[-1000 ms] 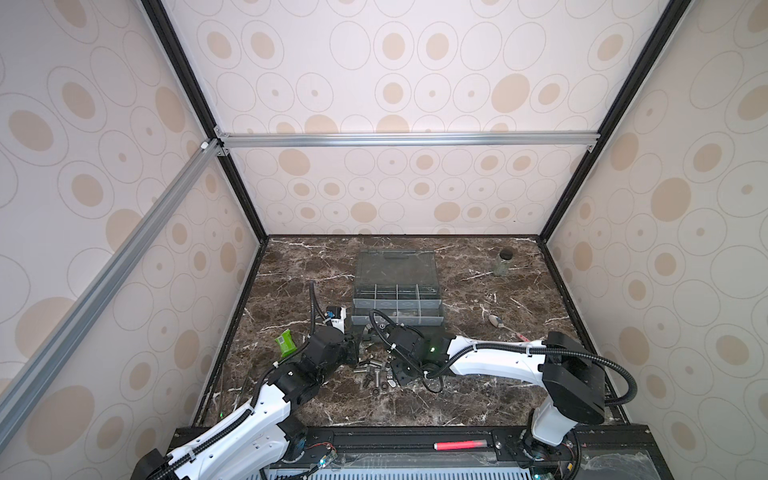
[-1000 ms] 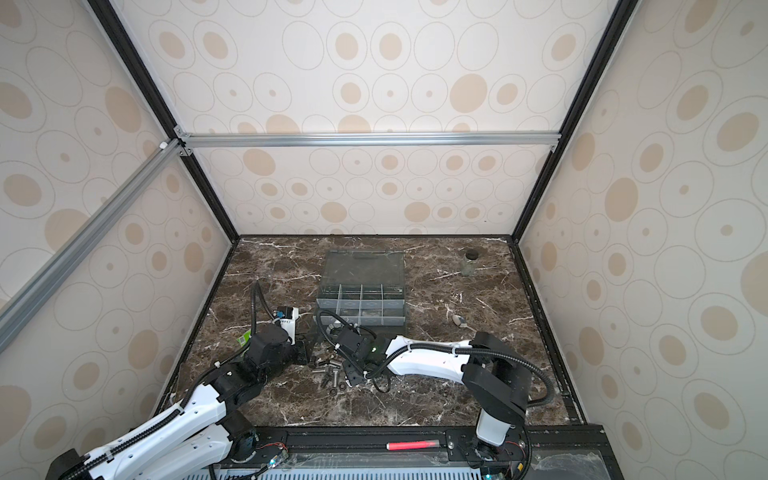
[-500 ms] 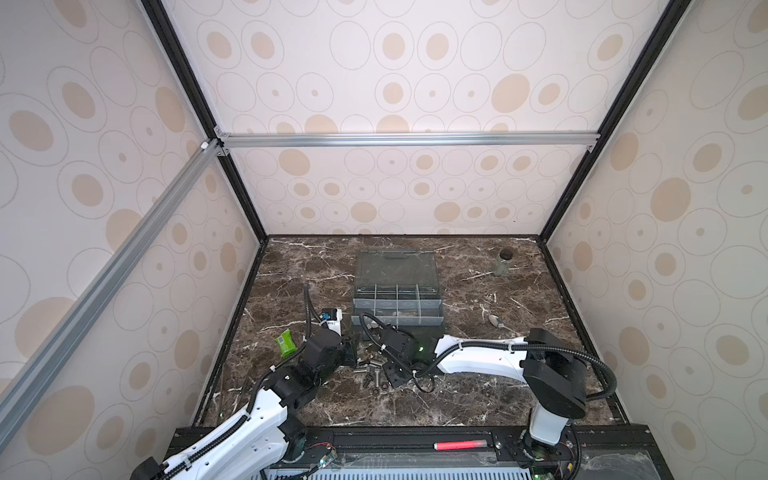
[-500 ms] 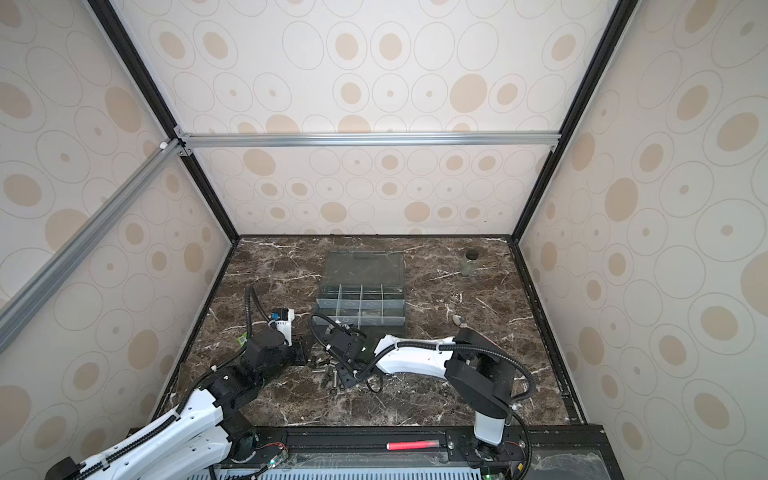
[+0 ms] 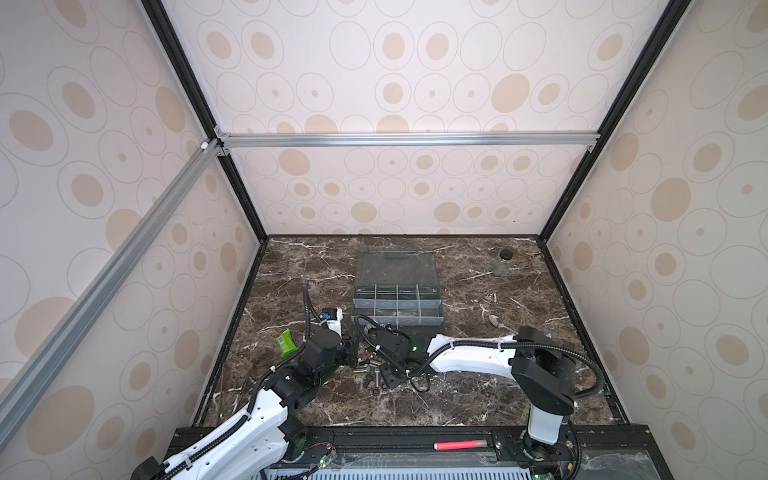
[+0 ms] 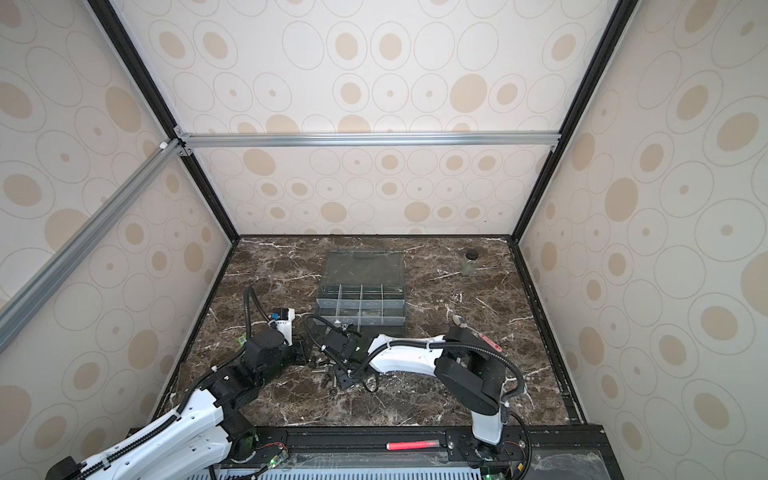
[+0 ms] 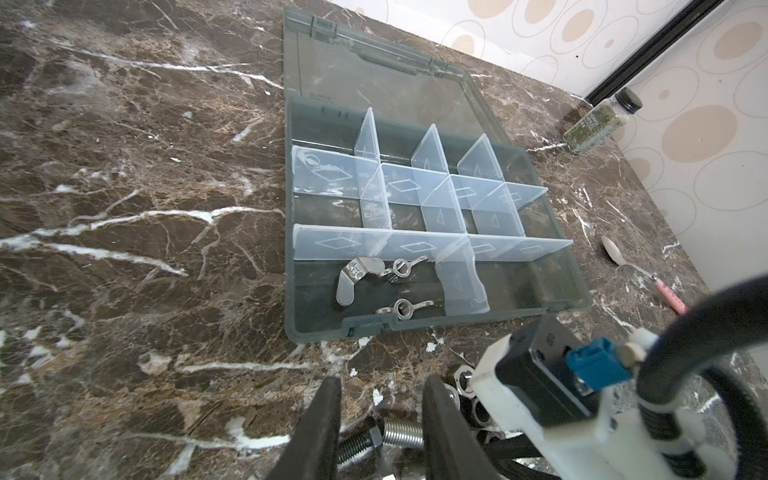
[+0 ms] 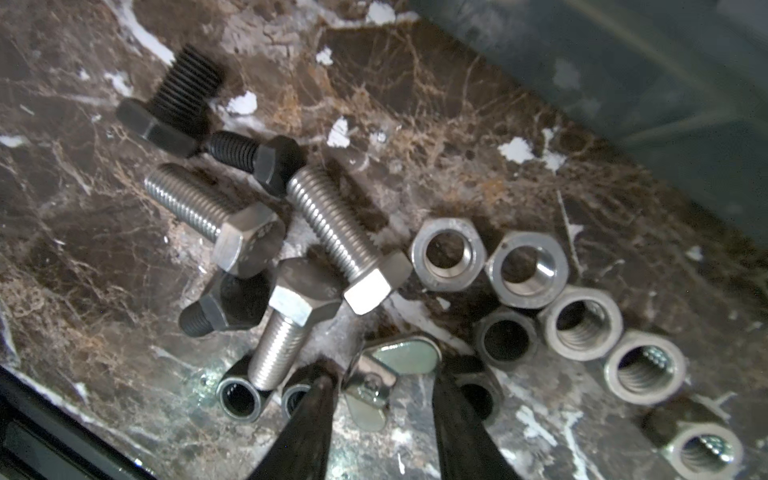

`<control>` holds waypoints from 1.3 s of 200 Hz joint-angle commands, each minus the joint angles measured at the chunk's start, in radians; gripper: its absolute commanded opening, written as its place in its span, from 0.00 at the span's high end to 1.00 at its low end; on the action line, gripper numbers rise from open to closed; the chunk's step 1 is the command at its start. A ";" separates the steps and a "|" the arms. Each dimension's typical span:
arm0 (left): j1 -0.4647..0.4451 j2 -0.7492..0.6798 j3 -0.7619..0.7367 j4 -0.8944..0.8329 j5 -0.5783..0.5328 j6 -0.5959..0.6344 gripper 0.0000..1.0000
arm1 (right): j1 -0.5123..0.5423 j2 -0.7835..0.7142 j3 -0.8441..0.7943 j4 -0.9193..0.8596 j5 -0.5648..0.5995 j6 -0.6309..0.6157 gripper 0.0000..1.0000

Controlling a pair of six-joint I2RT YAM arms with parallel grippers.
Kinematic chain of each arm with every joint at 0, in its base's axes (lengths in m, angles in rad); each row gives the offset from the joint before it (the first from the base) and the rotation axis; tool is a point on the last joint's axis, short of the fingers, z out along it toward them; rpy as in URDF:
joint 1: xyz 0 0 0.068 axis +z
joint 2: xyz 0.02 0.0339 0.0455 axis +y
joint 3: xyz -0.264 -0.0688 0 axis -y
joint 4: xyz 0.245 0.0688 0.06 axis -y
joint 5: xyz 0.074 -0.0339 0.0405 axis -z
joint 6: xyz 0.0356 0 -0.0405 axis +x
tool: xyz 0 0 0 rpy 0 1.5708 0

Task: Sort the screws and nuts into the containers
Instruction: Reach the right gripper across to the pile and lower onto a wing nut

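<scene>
Loose screws and hex nuts (image 5: 372,370) (image 6: 328,370) lie in a pile in front of the grey organizer box (image 5: 397,307) (image 6: 361,307), whose containers show in the left wrist view (image 7: 289,249). Three wing nuts (image 7: 357,278) lie in its near left compartment. My right gripper (image 8: 384,374) (image 5: 384,374) is open low over the pile, its fingers on either side of a wing nut (image 8: 399,355). Silver screws (image 8: 340,232), black screws (image 8: 257,156) and silver hex nuts (image 8: 525,268) lie beyond it. My left gripper (image 7: 381,384) (image 5: 353,351) is open, with a silver screw (image 7: 401,432) on the marble between its fingers.
The box's clear lid (image 5: 395,266) lies open toward the back wall. A small glass jar with a black lid (image 5: 503,264) (image 7: 598,124) stands at the back right. A spoon (image 5: 496,321) (image 7: 619,253) lies right of the box. A green packet (image 5: 286,343) sits left of my left arm.
My right arm has swung a little to the left over the pile and its jaws have widened. The left arm has hardly moved.
</scene>
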 commanded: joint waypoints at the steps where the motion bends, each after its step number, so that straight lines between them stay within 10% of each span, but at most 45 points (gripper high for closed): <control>1: 0.008 0.002 -0.003 0.021 0.005 -0.025 0.66 | 0.011 0.023 0.024 -0.021 -0.005 0.007 0.57; 260: 0.007 0.027 -0.010 0.044 0.030 -0.039 0.67 | 0.011 0.050 0.040 -0.042 0.016 -0.017 0.71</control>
